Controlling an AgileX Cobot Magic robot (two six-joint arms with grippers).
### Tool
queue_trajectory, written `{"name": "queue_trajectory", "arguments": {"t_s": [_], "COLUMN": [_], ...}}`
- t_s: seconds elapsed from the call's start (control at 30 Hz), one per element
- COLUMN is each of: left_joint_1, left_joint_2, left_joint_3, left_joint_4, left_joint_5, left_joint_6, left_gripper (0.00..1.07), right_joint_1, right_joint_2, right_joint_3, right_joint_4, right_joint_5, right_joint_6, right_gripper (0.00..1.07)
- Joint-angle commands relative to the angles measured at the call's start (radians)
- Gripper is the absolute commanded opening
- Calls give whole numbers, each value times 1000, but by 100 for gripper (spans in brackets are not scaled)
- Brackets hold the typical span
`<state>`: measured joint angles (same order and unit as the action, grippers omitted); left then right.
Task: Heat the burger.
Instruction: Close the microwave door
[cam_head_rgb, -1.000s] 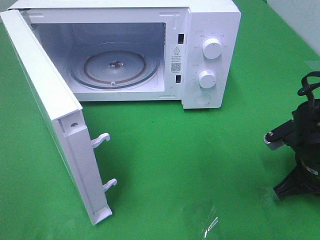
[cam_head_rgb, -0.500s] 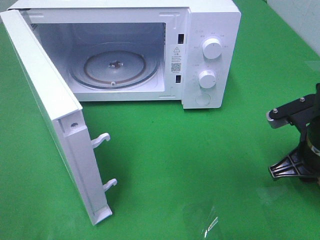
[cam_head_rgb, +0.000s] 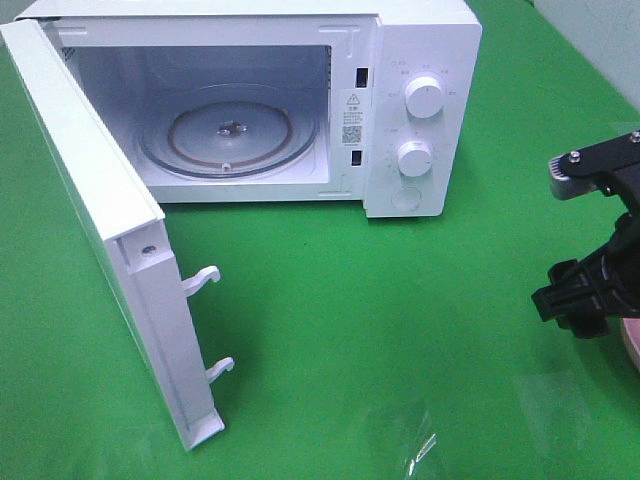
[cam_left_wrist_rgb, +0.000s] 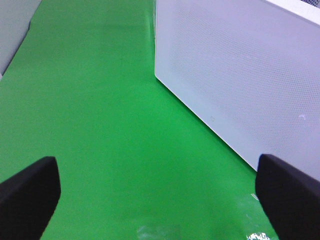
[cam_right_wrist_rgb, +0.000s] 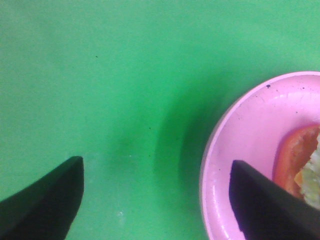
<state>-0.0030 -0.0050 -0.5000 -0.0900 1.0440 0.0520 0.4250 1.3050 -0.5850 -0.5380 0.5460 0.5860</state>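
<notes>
**Burger on its plate, right gripper still spread**

The burger (cam_right_wrist_rgb: 304, 160) lies on the pink plate (cam_right_wrist_rgb: 240, 150) at the table's right edge, only its rim showing. The right gripper (cam_right_wrist_rgb: 155, 200) has moved back from the plate's rim, its jaws still spread wide, empty, likely for a pickup. The left gripper (cam_left_wrist_rgb: 160, 195) hangs wide open beside the microwave (cam_head_rgb: 420, 100), whose door (cam_head_rgb: 100, 230) stands open.

Setting: staged robot test bench, not a home kitchen | Evidence: white microwave (cam_head_rgb: 300, 100), door open, on a plain green cloth (cam_head_rgb: 400, 320); black robot arm (cam_head_rgb: 600, 270) at edge
</notes>
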Motion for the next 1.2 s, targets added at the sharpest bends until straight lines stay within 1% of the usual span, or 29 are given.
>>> {"name": "queue_trajectory", "arguments": {"t_s": [0.03, 0.13, 0.17, 0.2, 0.27, 0.37, 0.4, 0.57, 0.63, 1.03, 1.07, 1.1, 1.13, 1.17, 1.2], "left_joint_1": [5, 5, 5, 5, 5, 5, 5, 5, 5, 5, 5, 5, 5, 5, 5], "left_joint_2": [-15, -15, -15, -15, -15, -15, -15, -15, -15, -15, -15, -15, -15, -15, -15], "left_joint_3": [3, 3, 3, 3, 3, 3, 3, 3, 3, 3, 3, 3, 3, 3, 3], "left_joint_4": [-1, -1, -1, -1, -1, -1, -1, -1, -1, -1, -1, -1, -1, -1, -1], "left_joint_5": [-8, -8, -8, -8, -8, -8, -8, -8, -8, -8, -8, -8, -8, -8, -8], "left_joint_6": [1, 1, 1, 1, 1, 1, 1, 1, 1, 1, 1, 1, 1, 1, 1], "left_gripper": [98, 98, 98, 98, 98, 98, 98, 98, 98, 98, 98, 98, 98, 98, 98], "right_joint_1": [-2, -2, -2, -2, -2, -2, -2, -2, -2, -2, -2, -2, -2, -2, -2], "right_joint_2": [-80, -100, -136, -136, -208, -241, -280, -337, -412, -610, -655, -655, -706, -706, -755], "right_joint_3": [-7, -7, -7, -7, -7, -7, -7, -7, -7, -7, -7, -7, -7, -7, -7], "right_joint_4": [114, 145, 199, 199, 284, 305, 324, 354, 384, 401, 401, 401, 401, 401, 401], "right_joint_5": [32, 43, 77, 77, 154, 190, 218, 237, 273, 423, 439, 439, 451, 451, 455], "right_joint_6": [-90, -111, -165, -165, -240, -256, -270, -290, -319, -344, -345, -345, -345, -345, -345], "right_gripper": [81, 81, 80, 80, 80, 79, 79, 78, 78, 76, 76, 76, 76, 76, 76]}}
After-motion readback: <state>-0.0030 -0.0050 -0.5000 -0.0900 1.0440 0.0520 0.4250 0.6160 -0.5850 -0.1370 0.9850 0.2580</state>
